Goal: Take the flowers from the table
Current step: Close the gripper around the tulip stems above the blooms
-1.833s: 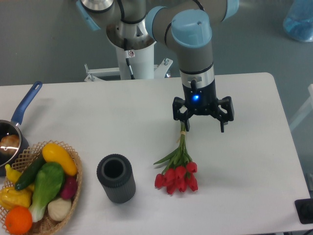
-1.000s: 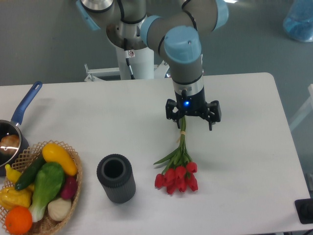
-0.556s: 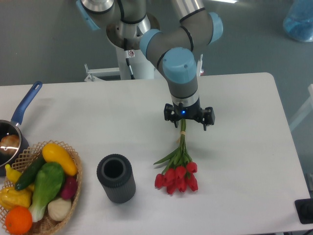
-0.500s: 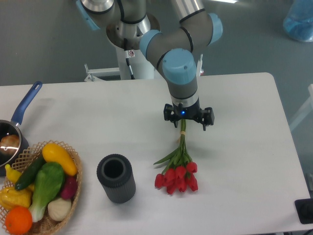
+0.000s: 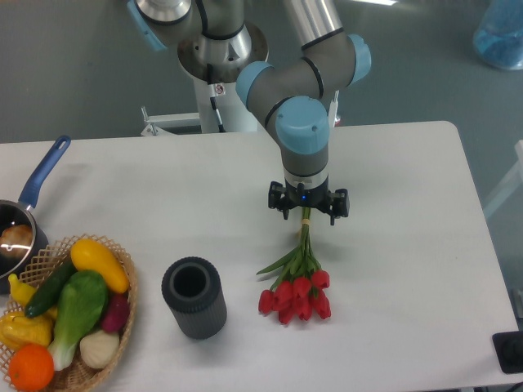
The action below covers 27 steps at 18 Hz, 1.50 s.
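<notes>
On the large white flat-topped worktop (image 5: 409,245), the small tied bunch of red tulips (image 5: 297,282) lies with blooms nearest the camera and thin green stems running away to end directly under the black two-finger end effector (image 5: 308,214), its fingers spread astride them.

1. We cannot see the upper stem ends of the bunch of red tulips with thin green stems (image 5: 300,278); the black two-finger gripper (image 5: 307,214) covers them.
2. Its fingers do not touch the stems.
3. The blue-handled metal saucepan (image 5: 24,212) is cut by the left edge.
4. The woven wicker basket of colourful vegetables (image 5: 69,318) runs off the bottom-left corner.
5. The translucent blue object (image 5: 500,34) is cropped at the top right.
</notes>
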Available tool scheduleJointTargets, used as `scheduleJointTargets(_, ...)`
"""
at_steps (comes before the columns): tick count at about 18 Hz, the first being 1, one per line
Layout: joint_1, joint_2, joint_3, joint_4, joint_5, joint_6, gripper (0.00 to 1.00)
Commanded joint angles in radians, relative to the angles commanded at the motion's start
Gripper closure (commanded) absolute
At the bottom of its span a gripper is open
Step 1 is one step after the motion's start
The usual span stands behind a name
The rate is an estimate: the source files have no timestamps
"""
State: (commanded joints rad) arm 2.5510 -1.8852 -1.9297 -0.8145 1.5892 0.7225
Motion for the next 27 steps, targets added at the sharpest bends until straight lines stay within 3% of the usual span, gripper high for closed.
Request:
scheduleJointTargets(20, -0.002, -0.057, 0.02, 0.02, -0.011, 0.0, 0.01)
scheduleJointTargets(27, -0.003, -0.066, 0.015, 0.02, -0.012, 0.003, 0.07)
